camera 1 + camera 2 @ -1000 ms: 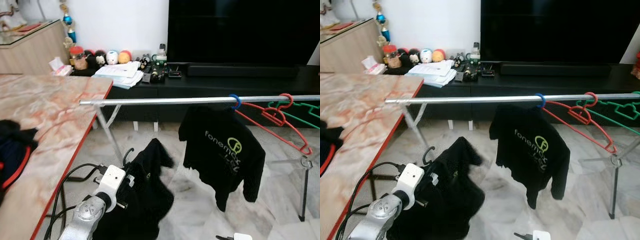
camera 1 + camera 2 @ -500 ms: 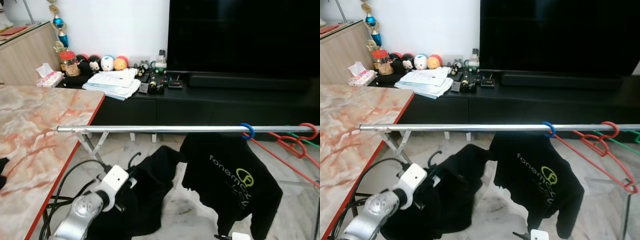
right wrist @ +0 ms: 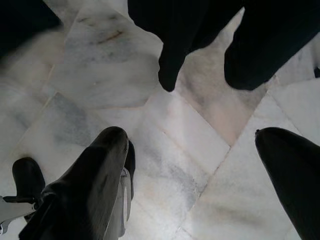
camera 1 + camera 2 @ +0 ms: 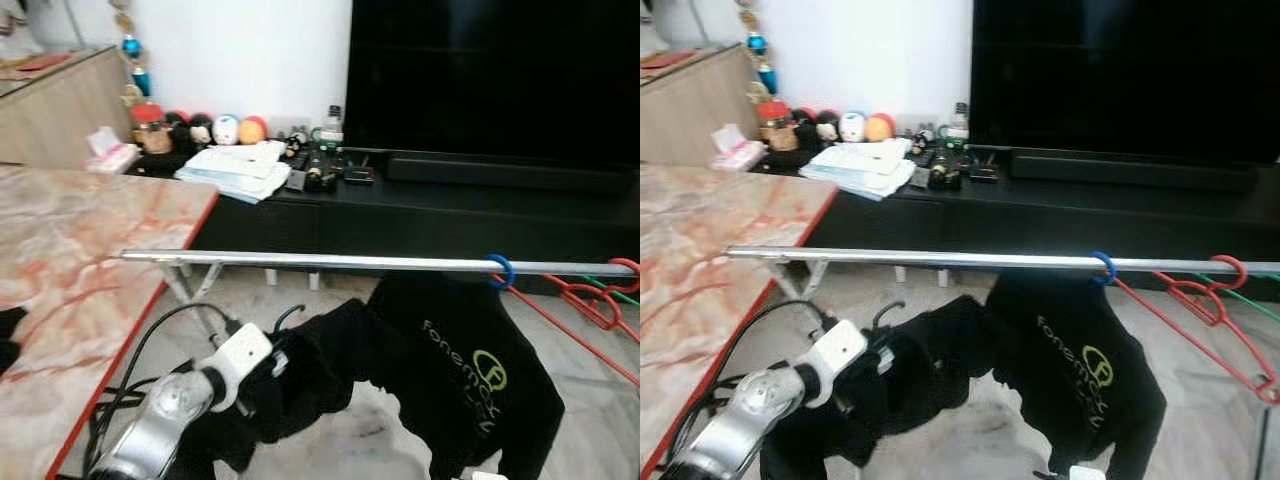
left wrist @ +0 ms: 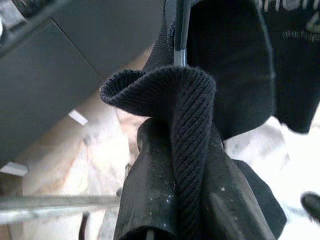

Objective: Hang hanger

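Hanger with black hook, draped in black shirt, clamped in left pincer below rail; right pincer wide

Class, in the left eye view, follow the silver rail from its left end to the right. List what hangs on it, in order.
Blue hanger hook carrying the black printed T-shirt → red hanger → green hanger, partly cut off at the edge.

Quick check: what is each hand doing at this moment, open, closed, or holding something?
Left hand: closed on the collar of the black shirt on its hanger, below the rail.
Right hand: open, holding nothing, over the floor.
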